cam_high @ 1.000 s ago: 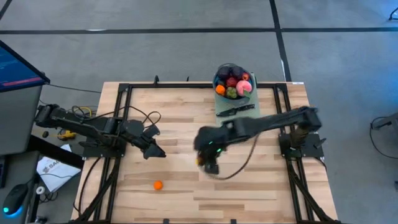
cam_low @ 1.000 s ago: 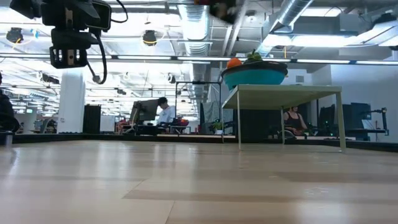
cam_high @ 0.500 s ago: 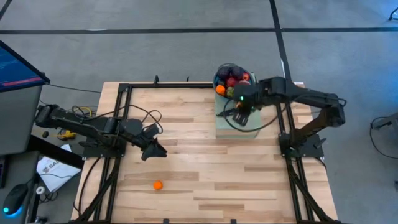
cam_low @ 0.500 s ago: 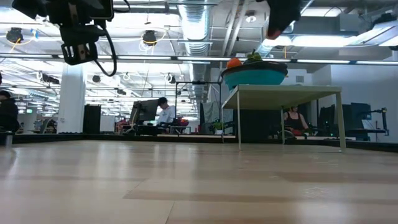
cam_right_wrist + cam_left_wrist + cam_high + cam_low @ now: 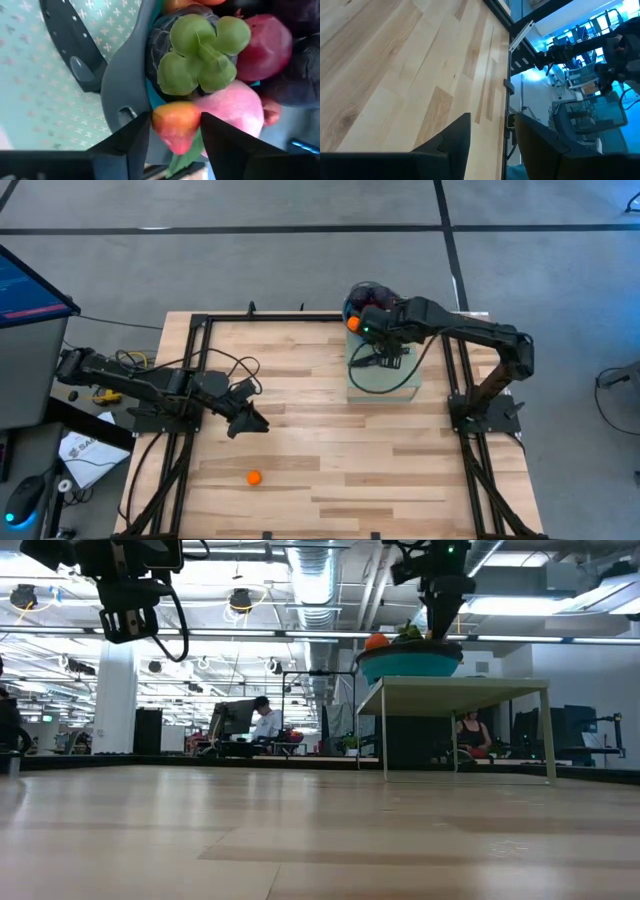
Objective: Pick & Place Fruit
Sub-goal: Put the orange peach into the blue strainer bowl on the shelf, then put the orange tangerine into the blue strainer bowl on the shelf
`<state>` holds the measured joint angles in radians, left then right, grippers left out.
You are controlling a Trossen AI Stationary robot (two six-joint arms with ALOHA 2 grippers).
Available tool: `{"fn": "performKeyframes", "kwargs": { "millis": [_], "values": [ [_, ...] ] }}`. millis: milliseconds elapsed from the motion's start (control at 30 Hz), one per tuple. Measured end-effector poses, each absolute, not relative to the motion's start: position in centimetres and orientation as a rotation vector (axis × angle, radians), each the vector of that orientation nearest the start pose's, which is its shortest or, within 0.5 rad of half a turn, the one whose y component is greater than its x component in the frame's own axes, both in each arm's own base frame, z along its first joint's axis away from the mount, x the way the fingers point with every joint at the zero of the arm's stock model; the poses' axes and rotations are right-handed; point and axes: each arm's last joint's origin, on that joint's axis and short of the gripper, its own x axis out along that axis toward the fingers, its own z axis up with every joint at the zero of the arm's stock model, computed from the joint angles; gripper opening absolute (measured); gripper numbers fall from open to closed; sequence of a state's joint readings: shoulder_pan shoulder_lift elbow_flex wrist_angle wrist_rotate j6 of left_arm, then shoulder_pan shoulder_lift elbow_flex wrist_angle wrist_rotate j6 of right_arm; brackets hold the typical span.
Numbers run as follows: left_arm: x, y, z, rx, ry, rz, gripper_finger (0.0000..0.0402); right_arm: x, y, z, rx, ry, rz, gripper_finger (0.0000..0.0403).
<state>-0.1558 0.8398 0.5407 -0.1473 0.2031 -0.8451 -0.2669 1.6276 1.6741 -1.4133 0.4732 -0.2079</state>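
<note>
A teal bowl [image 5: 362, 292] with red, pink, purple and green fruit stands on a pale green stand [image 5: 385, 385] at the table's far right. My right gripper [image 5: 370, 325] hovers over the bowl's near side, pointing steeply down, opening around a small red-orange fruit [image 5: 175, 131]. Just beyond that fruit in the right wrist view are a green fruit [image 5: 202, 52] and a pink fruit [image 5: 235, 107]. One small orange fruit [image 5: 254, 477] lies on the wood near the front. My left gripper [image 5: 252, 424] hangs open above the table's left middle, holding nothing. My right gripper has the red-orange fruit between both opening fingers. The fingers come from above, slanting down. The fruit is over the bowl's rim [image 5: 122, 80] beside the pink fruit; whether it rests on anything I cannot tell.
A black knife [image 5: 378, 358] lies on the stand just in front of the bowl. Black frame rails [image 5: 196, 370] run along the table's left and right sides. Cables [image 5: 235, 370] trail behind the left arm. Bare wood lies between the arms.
My right gripper has swung from the table's middle to the far right, risen over the stand and tipped steeply down above the bowl, carrying the fruit. My left gripper has stayed in place and rolled slightly.
</note>
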Motion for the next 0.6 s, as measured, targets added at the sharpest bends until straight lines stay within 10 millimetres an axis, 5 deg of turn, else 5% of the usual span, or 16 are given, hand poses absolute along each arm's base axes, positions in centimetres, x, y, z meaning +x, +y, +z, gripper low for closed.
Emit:
{"fn": "performKeyframes", "kwargs": {
  "millis": [400,600],
  "values": [
    [18.0,-3.4,24.5,-0.833,0.559,-0.148,0.0149,29.1,-8.2,34.1,-0.468,1.496,-0.545,0.0260],
    [18.0,-3.4,24.5,-0.833,0.554,-0.150,0.0149,29.2,-7.6,36.5,-0.469,1.422,-0.551,0.0266]
  ]
}}
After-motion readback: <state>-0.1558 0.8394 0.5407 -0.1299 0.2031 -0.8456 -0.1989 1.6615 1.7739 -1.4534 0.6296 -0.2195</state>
